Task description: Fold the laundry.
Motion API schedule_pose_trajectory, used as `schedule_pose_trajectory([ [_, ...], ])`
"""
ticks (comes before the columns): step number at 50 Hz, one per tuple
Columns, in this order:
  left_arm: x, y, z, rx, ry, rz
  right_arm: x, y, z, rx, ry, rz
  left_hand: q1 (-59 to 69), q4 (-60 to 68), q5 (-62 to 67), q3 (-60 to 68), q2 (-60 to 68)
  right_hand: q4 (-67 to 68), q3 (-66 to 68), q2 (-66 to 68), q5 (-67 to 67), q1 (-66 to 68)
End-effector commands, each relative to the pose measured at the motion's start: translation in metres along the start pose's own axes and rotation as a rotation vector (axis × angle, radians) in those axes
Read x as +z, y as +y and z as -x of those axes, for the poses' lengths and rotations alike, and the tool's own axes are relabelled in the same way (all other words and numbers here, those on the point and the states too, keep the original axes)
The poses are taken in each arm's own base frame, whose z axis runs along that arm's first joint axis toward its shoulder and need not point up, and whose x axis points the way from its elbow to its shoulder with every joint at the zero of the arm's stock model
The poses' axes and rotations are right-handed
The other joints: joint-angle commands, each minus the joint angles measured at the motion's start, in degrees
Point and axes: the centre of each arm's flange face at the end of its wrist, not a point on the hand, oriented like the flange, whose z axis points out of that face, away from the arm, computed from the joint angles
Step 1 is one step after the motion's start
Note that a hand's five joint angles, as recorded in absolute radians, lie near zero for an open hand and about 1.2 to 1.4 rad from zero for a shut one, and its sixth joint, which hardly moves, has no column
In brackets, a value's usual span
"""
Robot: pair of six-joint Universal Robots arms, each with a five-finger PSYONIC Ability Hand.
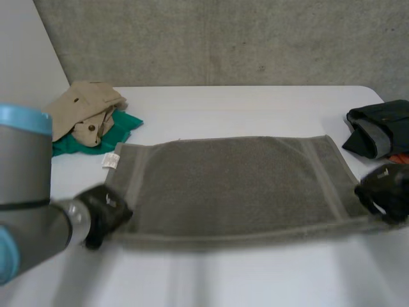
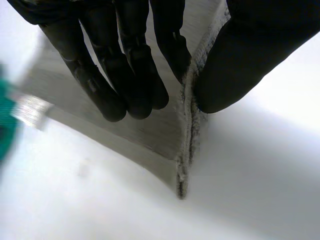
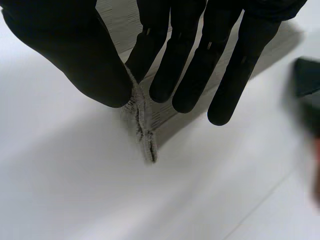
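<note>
The grey fluffy towel (image 1: pixel 236 185) lay spread flat on the white desk (image 1: pixel 255 105), the left hand (image 1: pixel 105 211) and the right hand (image 1: pixel 386 192) each pinching a near corner, so folding seemed barely started.

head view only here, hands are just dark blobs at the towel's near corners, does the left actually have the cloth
Observer: Yes. In its wrist view the left hand pinches the towel hem between the thumb and one of its fingers.
Operator: and the right
Observer: The right hand pinches the hem the same way, thumb against the nearest finger; its other fingers are straight.
Operator: right at the corner tips?
Observer: Slightly in; on each side the corner sticks out beyond the pinch.
</note>
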Motion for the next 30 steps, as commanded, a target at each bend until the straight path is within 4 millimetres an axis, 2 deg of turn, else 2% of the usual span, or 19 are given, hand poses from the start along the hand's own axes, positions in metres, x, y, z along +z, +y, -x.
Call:
schedule_pose_trajectory([
  [1, 0.043, -0.053, 0.058, -0.089, -0.275, -0.222, 0.035, -0.039, -0.021, 0.102, 0.219, -0.242, 14.19, 11.36, 12.78, 11.95, 11.5, 11.51, 12.05, 12.73, 12.71, 15.06],
  [2, 0.055, -0.064, 0.066, -0.104, -0.318, -0.262, 0.04, -0.043, -0.024, 0.106, 0.244, -0.274, 14.19, 11.36, 12.78, 11.95, 11.5, 11.51, 12.05, 12.73, 12.71, 15.06],
  [5, 0.073, -0.077, 0.08, -0.118, -0.382, -0.3, 0.057, -0.062, -0.037, 0.116, 0.361, -0.388, 14.19, 11.36, 12.78, 11.95, 11.5, 11.51, 12.05, 12.73, 12.71, 15.06],
  [6, 0.084, -0.082, 0.087, -0.124, -0.417, -0.305, 0.066, -0.069, -0.045, 0.124, 0.424, -0.426, 14.19, 11.36, 12.78, 11.95, 11.5, 11.51, 12.05, 12.73, 12.71, 15.06],
  [9, 0.107, -0.085, 0.096, -0.134, -0.463, -0.28, 0.084, -0.081, -0.055, 0.132, 0.526, -0.485, 14.19, 11.36, 12.78, 11.95, 11.5, 11.51, 12.05, 12.73, 12.71, 15.06],
  [12, 0.121, -0.088, 0.1, -0.132, -0.491, -0.272, 0.098, -0.09, -0.06, 0.119, 0.58, -0.52, 14.19, 11.36, 12.78, 11.95, 11.5, 11.51, 12.05, 12.73, 12.71, 15.06],
  [16, 0.144, -0.096, 0.109, -0.112, -0.542, -0.296, 0.129, -0.1, -0.064, 0.092, 0.642, -0.554, 14.19, 11.36, 12.78, 11.95, 11.5, 11.51, 12.05, 12.73, 12.71, 15.06],
  [21, 0.156, -0.104, 0.107, -0.104, -0.562, -0.333, 0.162, -0.106, -0.061, 0.076, 0.644, -0.573, 14.19, 11.36, 12.78, 11.95, 11.5, 11.51, 12.05, 12.73, 12.71, 15.06],
  [22, 0.162, -0.106, 0.106, -0.104, -0.567, -0.347, 0.174, -0.106, -0.055, 0.071, 0.626, -0.568, 8.05, 5.22, 6.63, 5.8, 5.36, -11.83, -11.29, -10.61, -10.63, -8.28],
  [23, 0.163, -0.107, 0.105, -0.106, -0.573, -0.353, 0.18, -0.106, -0.051, 0.068, 0.616, -0.56, -10.99, -13.83, -12.41, -13.24, -13.69, -43.7, -43.16, -42.49, -42.5, -40.15],
  [24, 0.166, -0.108, 0.104, -0.109, -0.578, -0.362, 0.184, -0.106, -0.047, 0.067, 0.608, -0.555, -34.0, -36.83, -35.42, -36.25, -36.7, -58.49, -57.95, -57.27, -57.29, -54.94],
  [25, 0.167, -0.109, 0.103, -0.113, -0.584, -0.367, 0.188, -0.106, -0.045, 0.067, 0.601, -0.549, -54.88, -57.71, -56.3, -57.13, -57.58, -58.49, -57.95, -57.27, -57.29, -54.94],
  [27, 0.168, -0.114, 0.101, -0.13, -0.609, -0.387, 0.19, -0.105, -0.044, 0.083, 0.596, -0.513, -55.81, -58.64, -57.22, -58.05, -58.5, -58.49, -57.95, -57.27, -57.29, -54.94],
  [30, 0.158, -0.121, 0.105, -0.16, -0.636, -0.405, 0.179, -0.101, -0.046, 0.132, 0.555, -0.454, -55.81, -58.64, -57.22, -58.05, -58.5, -58.49, -57.95, -57.27, -57.29, -54.94],
])
